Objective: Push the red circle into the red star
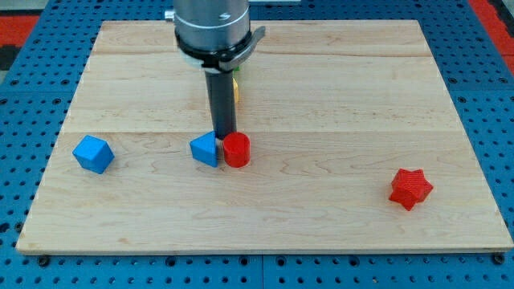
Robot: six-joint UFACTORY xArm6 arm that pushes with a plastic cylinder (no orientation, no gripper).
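The red circle (237,150) lies near the middle of the wooden board, close to a blue block (206,149) on its left. The red star (411,189) lies far to the view's right and a little lower. My tip (224,135) stands just above the gap between the blue block and the red circle, at the circle's upper left edge. Whether it touches them I cannot tell.
A blue cube-like block (92,154) lies at the view's left. A yellow and a green block (236,87) are mostly hidden behind the rod. The board (337,88) has its edges within view, on a blue pegboard surface.
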